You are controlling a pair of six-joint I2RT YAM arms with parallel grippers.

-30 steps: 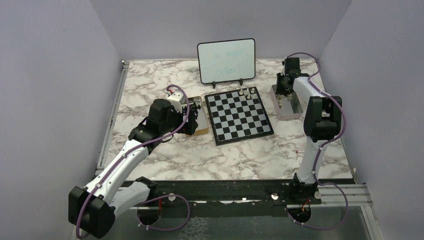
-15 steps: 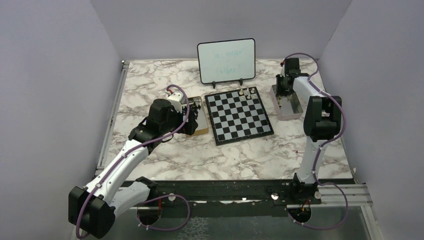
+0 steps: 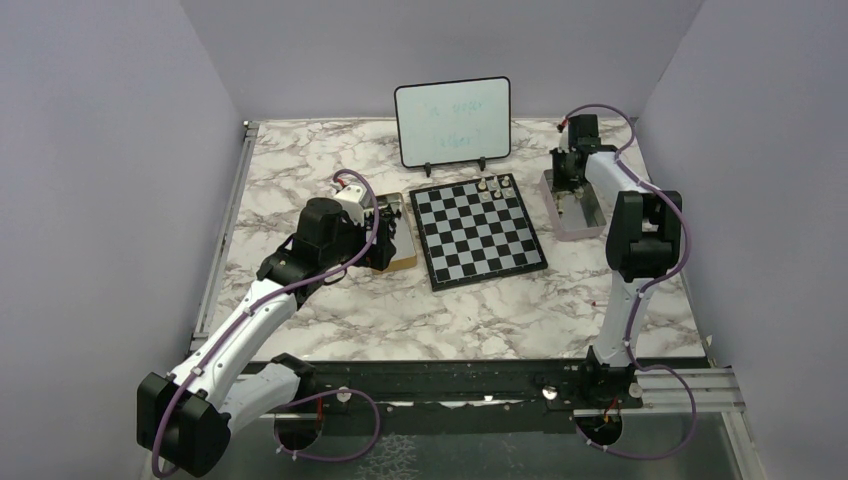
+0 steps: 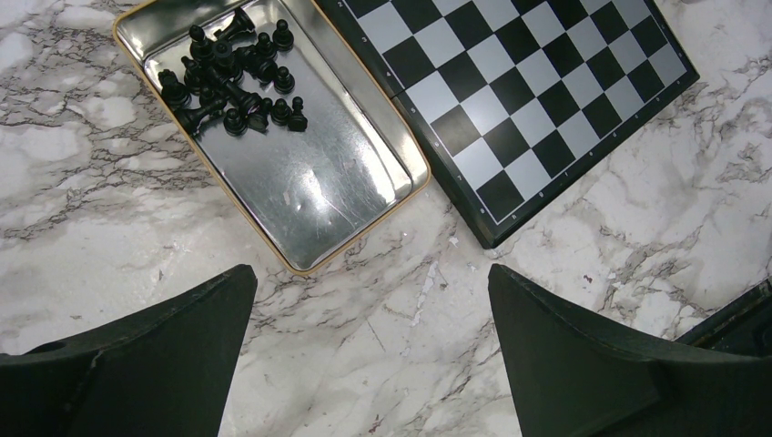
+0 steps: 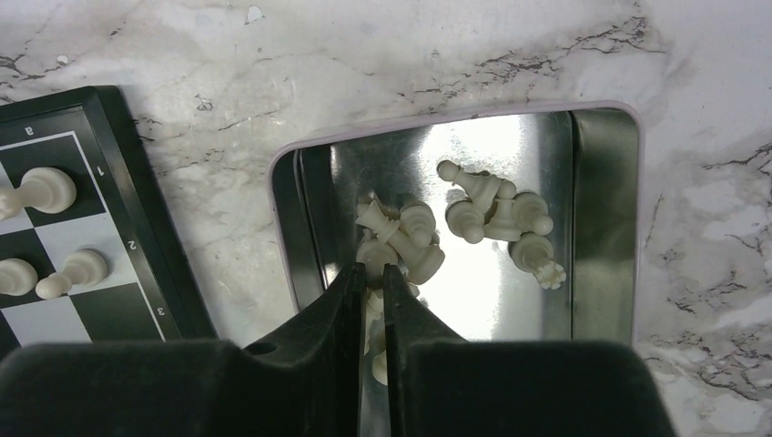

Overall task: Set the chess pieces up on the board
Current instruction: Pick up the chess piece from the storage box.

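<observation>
The board (image 3: 478, 234) lies mid-table, with six pale white chess pieces (image 3: 490, 186) on its far right corner squares; three of them show in the right wrist view (image 5: 41, 191). My right gripper (image 5: 373, 271) is down in a silver tray (image 5: 601, 200) of several white pieces (image 5: 496, 214). It is shut on one white piece, which shows pale between the fingers. In the top view it (image 3: 566, 188) hangs over that tray (image 3: 578, 225). My left gripper (image 4: 371, 273) is open and empty above bare marble, near a gold-rimmed tin (image 4: 346, 173) of black pieces (image 4: 232, 77).
A white black-framed whiteboard (image 3: 452, 120) stands on a stand behind the board. The gold-rimmed tin (image 3: 400, 260) lies just left of the board, the silver tray just right of it. The board's near corner (image 4: 496, 232) is close to my left fingers.
The right wrist has stayed still over its tray. The left arm has not moved.
</observation>
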